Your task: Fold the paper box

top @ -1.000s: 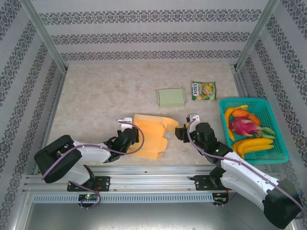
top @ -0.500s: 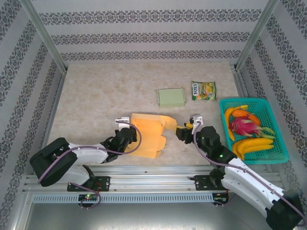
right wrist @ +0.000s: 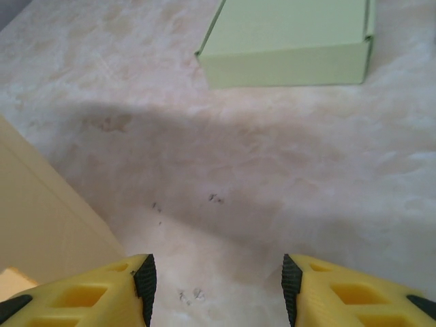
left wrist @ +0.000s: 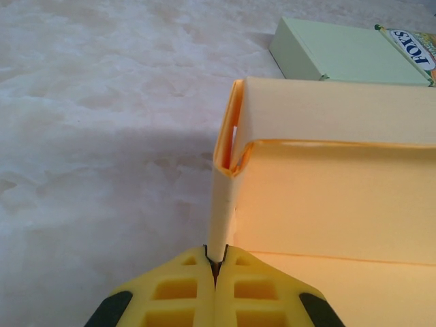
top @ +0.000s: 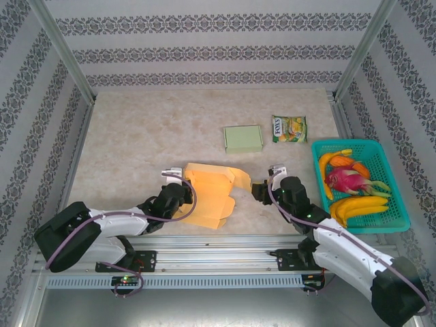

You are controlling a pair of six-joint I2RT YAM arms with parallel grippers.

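The table (top: pixel 136 136) is a pale marbled slab across the middle of the top view, with patterned walls on three sides; the left arm (top: pixel 102 225) reaches in from the lower left and the right arm (top: pixel 340 245) from the lower right; a teal basket (top: pixel 397 193) sits at the right edge, holding bananas (top: pixel 357 206) and a pink dragon fruit (top: pixel 344 180).

The box (top: pixel 208 194), orange and part-folded, lies just below the centre of the top view, between the two arms; in the left wrist view it (left wrist: pixel 327 191) takes up the right half, one wall upright and a flap bent over along its top edge; in the right wrist view a corner of it (right wrist: pixel 41 211) shows at the lower left.

A green box (top: pixel 243 139) lies closed and flat above centre, well apart from the orange one; it sits at the top of the left wrist view (left wrist: pixel 340 51) and of the right wrist view (right wrist: pixel 293 37); a snack packet (top: pixel 289 128) lies just right of it, its corner at the upper right of the left wrist view (left wrist: pixel 412 48).

The left gripper (top: pixel 178 194) is at the box's left side; its jaws are pressed together on the thin edge of the upright wall (left wrist: pixel 215 262).

The right gripper (top: pixel 261 191) is just right of the box, not touching it; its jaws stand apart over bare table (right wrist: pixel 216 286), with nothing between them.
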